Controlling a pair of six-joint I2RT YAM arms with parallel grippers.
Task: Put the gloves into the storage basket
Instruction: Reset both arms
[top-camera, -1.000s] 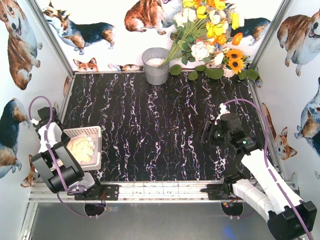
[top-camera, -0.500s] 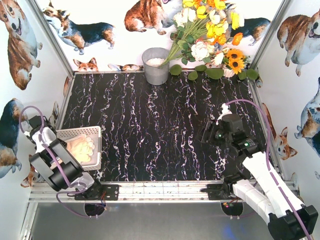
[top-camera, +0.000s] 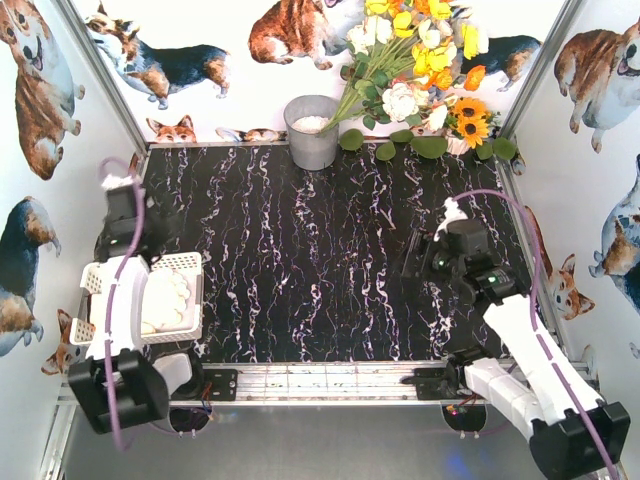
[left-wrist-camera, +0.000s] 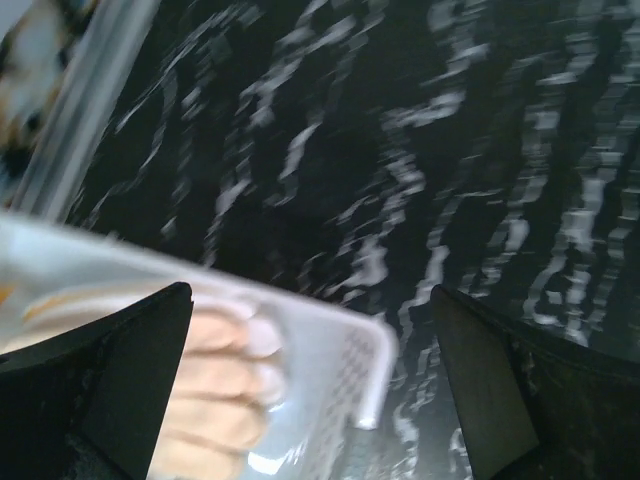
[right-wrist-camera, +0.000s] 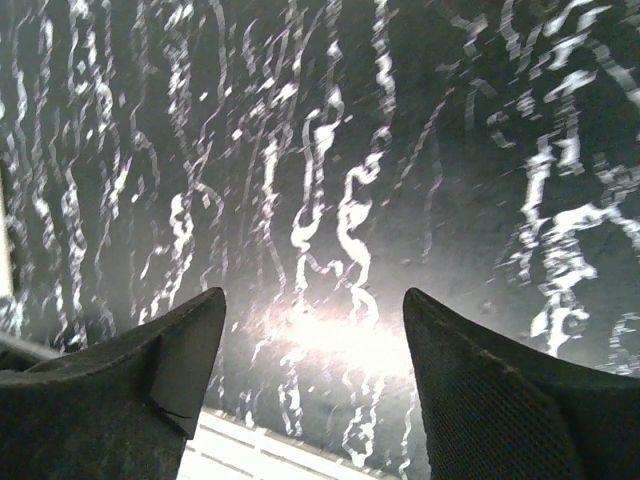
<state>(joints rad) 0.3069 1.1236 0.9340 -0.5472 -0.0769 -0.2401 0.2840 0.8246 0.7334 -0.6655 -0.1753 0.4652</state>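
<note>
The white lattice storage basket (top-camera: 187, 263) sits at the table's near left, and cream-yellow gloves (top-camera: 168, 300) lie inside it. My left arm stretches over the basket's left side. Its gripper (top-camera: 135, 245) hangs above the far end, open wide and holding nothing. In the left wrist view the basket's corner (left-wrist-camera: 345, 365) and glove fingers (left-wrist-camera: 225, 390) show blurred below the open left gripper (left-wrist-camera: 310, 292). My right gripper (top-camera: 422, 262) hovers over bare table at the right, open and empty. The right wrist view shows only marbled tabletop between the right gripper (right-wrist-camera: 314, 292) fingers.
A grey metal bucket (top-camera: 312, 130) stands at the back centre with a bunch of white and yellow flowers (top-camera: 420, 70) beside it. Corgi-print walls close in three sides. A metal rail (top-camera: 320, 380) runs along the near edge.
My left arm has swung up from low beside the basket to reach over its far end, and its jaws have opened wide. The right gripper has opened a little wider.
</note>
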